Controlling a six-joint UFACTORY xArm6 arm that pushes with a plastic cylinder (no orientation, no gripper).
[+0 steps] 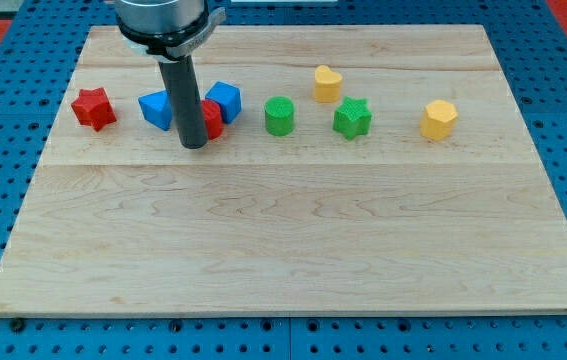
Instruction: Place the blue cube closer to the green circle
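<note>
The blue cube (225,100) sits in the upper left part of the wooden board (293,240). The green circle (279,116), a short green cylinder, stands just to its right with a small gap between them. My tip (194,146) rests on the board at the lower left of the blue cube. The rod hides part of a red block (212,119) that touches the blue cube's lower left side. Another blue block (156,109) lies just left of the rod.
A red star (94,108) lies at the far left. A yellow heart (327,83) is up and right of the green circle. A green star (352,118) and a yellow hexagon (439,119) lie further right.
</note>
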